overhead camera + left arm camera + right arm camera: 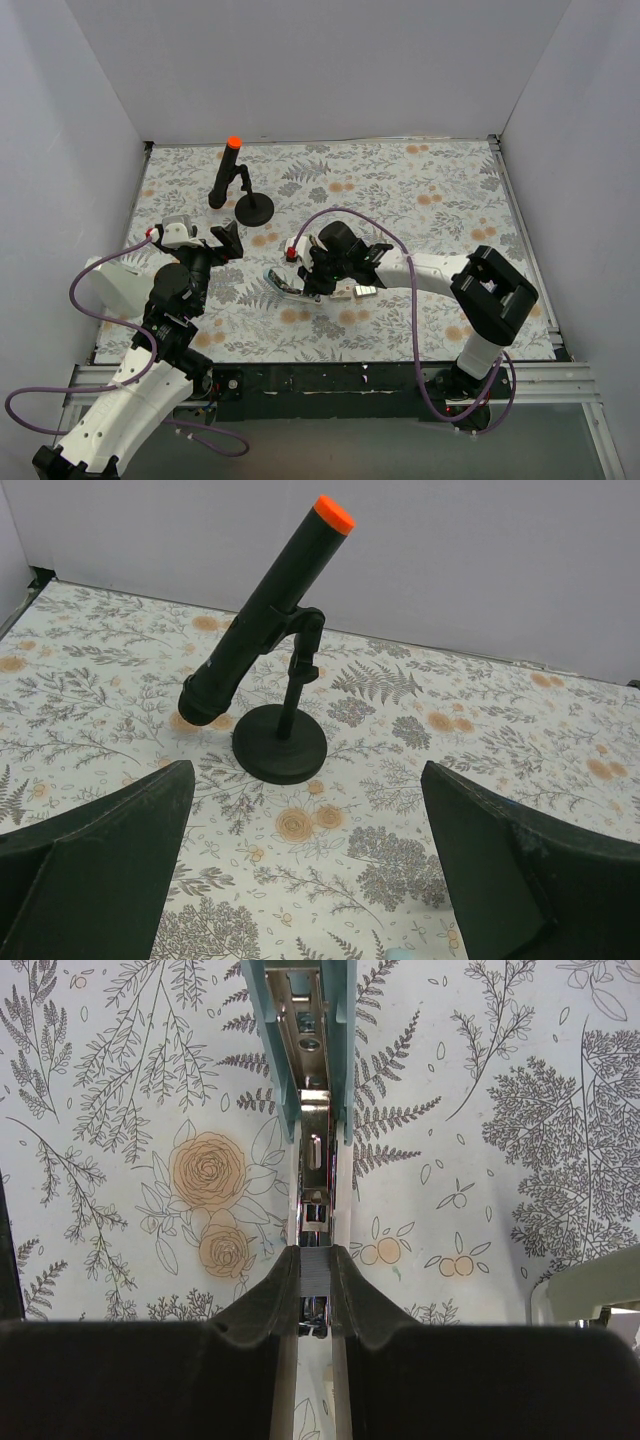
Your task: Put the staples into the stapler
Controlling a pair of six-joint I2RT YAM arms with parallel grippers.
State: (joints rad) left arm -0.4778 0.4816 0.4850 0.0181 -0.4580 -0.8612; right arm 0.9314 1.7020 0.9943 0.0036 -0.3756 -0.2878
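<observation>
Right pincer [315,1260] is pinching the staples [316,1278] over the open stapler [305,1060]; recommended: lowering them square into the metal channel [313,1152]. Left pincer [310,870] is hanging spread.

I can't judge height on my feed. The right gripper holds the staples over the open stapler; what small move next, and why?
Probably ease the right gripper straight down so the staples seat in the rail of the stapler, then release. The wrist view shows the strip pinched and lined up with the exposed metal channel; whether it touches yet is unclear.
</observation>
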